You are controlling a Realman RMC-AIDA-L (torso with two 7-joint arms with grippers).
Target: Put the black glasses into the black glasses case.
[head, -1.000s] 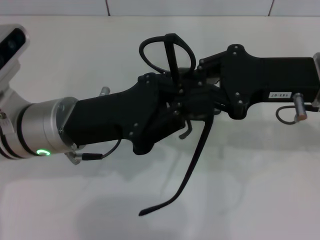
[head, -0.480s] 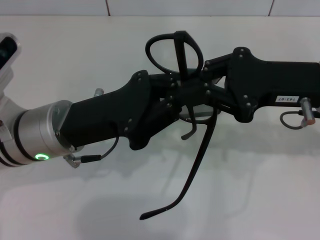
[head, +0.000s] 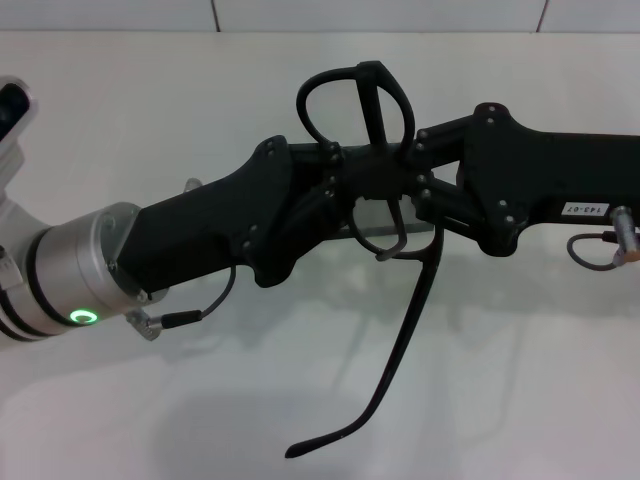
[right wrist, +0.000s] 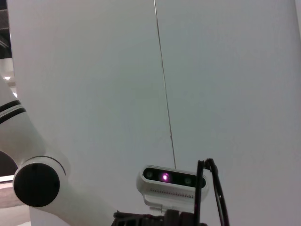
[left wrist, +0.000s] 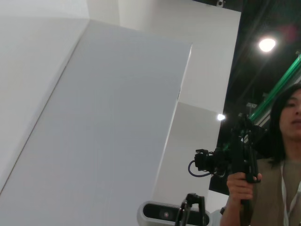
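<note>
The black glasses (head: 385, 200) hang in mid-air above the desk (head: 150, 130), one slim temple arm unfolded and dangling.

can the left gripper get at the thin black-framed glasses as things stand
Probably yes: the left gripper already meets the thin black-framed glasses in mid-air, with the right gripper at them from the other side. Nothing stands between; one temple arm hangs free below.

Black glasses (head: 370, 130) partly behind pincers
</note>
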